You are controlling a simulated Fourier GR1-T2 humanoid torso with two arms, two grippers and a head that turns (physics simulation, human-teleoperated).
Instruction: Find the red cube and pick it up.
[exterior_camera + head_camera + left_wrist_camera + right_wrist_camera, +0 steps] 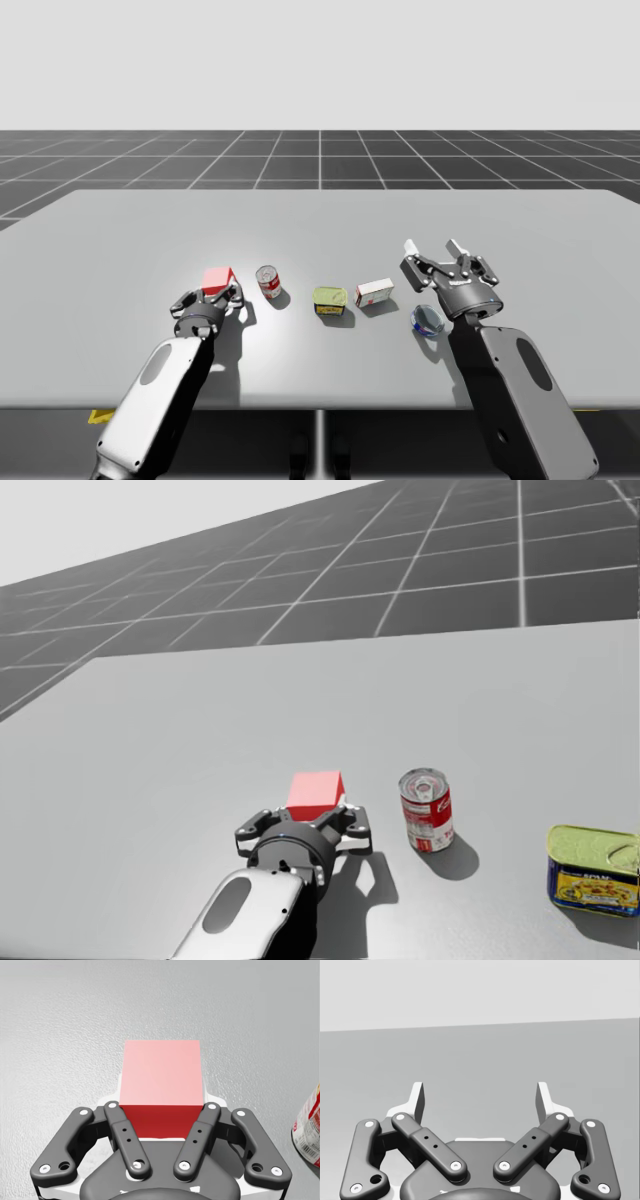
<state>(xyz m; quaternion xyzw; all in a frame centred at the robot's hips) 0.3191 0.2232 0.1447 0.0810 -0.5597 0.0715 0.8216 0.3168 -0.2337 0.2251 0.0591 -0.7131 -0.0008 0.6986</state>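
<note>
1. Left gripper (162, 1110), yours, low over the table (60, 1020). It is clamped on the red cube: one white fingertip pad presses each side of the cube's near end. The high view (212, 298) and the head view (310, 822) show the same hold from above.

2. Red cube (161, 1072), between the left gripper's fingers. Most of its body sticks out ahead of the fingertips, with the pale top face up and the darker near face toward the palm. You cannot tell whether its underside rests on the table or hangs just off it. It also shows in the high view (217, 279) and the head view (315, 794).

3. Red-and-white can (310, 1130), upright, near the left gripper on its right side and apart from the cube. See also (268, 282) and (427, 810).

4. Green-topped tin (592, 868), low with blue sides, beyond the can on the same side. In the high view (330, 300) it lies between the two grippers.

5. White-and-red box (374, 292), flat, just beyond the tin and closer to the right gripper than to the left.

6. Small blue object (428, 320), just beside the right arm's wrist. Its kind is unclear.

7. Right gripper (481, 1097), yours, with its fingers spread wide and nothing between them, only bare table ahead. In the high view (432, 250) it stands well apart from the cube.
</note>
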